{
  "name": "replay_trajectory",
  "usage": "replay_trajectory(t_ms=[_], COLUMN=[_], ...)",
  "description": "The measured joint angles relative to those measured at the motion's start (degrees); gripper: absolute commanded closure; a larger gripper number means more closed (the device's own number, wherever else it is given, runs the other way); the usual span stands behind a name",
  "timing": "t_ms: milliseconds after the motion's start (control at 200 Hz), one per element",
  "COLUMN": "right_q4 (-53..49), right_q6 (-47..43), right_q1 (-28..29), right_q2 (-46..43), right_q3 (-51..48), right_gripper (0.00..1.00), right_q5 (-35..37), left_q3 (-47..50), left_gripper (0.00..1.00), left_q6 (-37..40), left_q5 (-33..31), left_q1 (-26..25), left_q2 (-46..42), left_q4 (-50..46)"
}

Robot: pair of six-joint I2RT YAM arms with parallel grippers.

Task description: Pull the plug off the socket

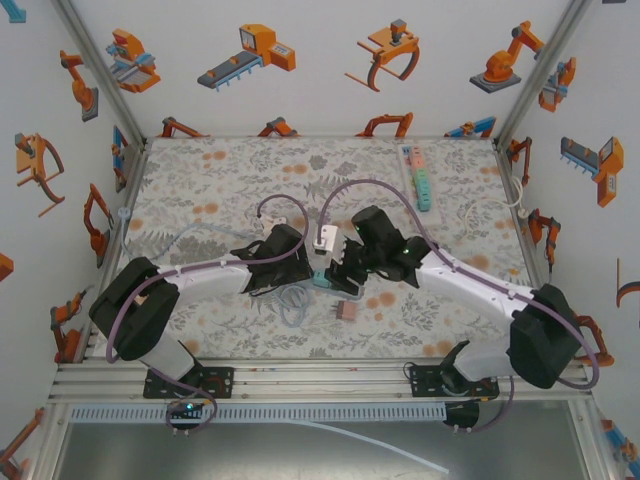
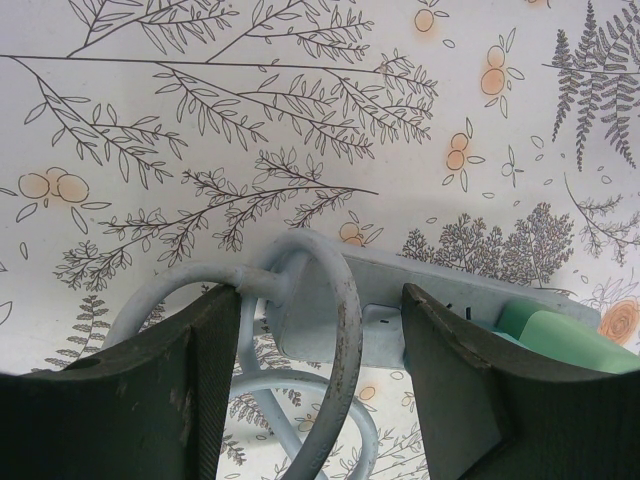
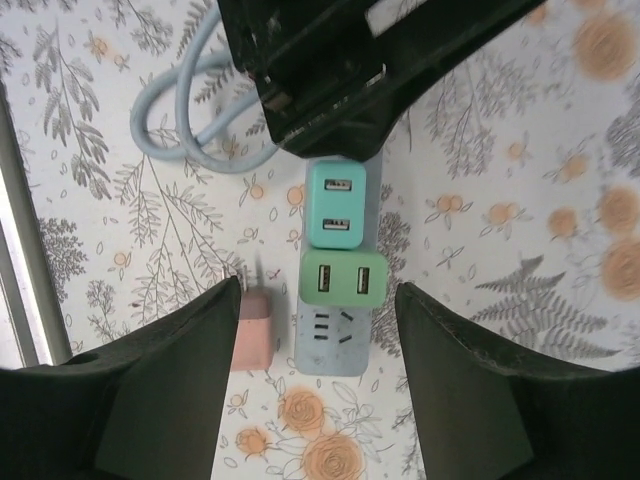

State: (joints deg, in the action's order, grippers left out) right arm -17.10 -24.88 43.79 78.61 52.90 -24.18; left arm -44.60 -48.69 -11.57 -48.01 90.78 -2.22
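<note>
A pale blue power strip (image 3: 333, 345) lies mid-table with a teal plug (image 3: 335, 203) and a green plug (image 3: 343, 280) seated in it. Its near sockets are bare. A pink plug (image 3: 253, 338) lies loose on the mat beside it, also seen from above as the pink plug (image 1: 347, 311). My right gripper (image 3: 318, 335) hovers open above the strip's free end, its fingers wide on either side. My left gripper (image 2: 320, 310) is open astride the strip's cable end (image 2: 320, 320), with the cable loop (image 2: 345, 330) between its fingers. The green plug (image 2: 555, 340) shows past the right finger.
The strip's pale blue cable (image 1: 292, 305) coils toward the near edge. White wrist camera mounts sit behind the grippers. A second strip with coloured plugs (image 1: 417, 178) lies at the back right. Printed walls enclose the table on three sides.
</note>
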Motion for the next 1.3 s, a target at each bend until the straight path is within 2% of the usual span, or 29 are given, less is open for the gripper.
replay_trajectory(t_ms=[155,396,596,691,1071,1302], right_q4=[-1.1,2.6,4.0,4.4,8.5,9.3], right_q6=[2.0,2.6,2.2,1.5,0.9,0.9], right_q1=[-0.7,-0.9,-0.9,-0.9,-0.9,-0.9], right_q2=[6.2,9.2,10.0,10.0,10.4,11.2], right_q3=[2.2,2.1,0.7,-0.4,-2.3,-2.4], right_gripper=[0.48,0.51,0.43,0.43,0.53,0.53], right_q5=[0.1,0.3,0.0,-0.2,1.4,1.1], left_q3=[0.0,0.1,0.1,0.1,0.1,0.1], left_gripper=[0.62,0.63,0.63,0.63,0.63,0.63], left_q6=[0.0,0.0,0.0,0.0,0.0,0.0], left_q5=[0.0,0.0,0.0,0.0,0.0,0.0], left_q1=[0.0,0.0,0.0,0.0,0.0,0.0], left_q2=[0.0,0.0,0.0,0.0,0.0,0.0], left_q4=[0.0,0.2,0.2,0.3,0.3,0.3])
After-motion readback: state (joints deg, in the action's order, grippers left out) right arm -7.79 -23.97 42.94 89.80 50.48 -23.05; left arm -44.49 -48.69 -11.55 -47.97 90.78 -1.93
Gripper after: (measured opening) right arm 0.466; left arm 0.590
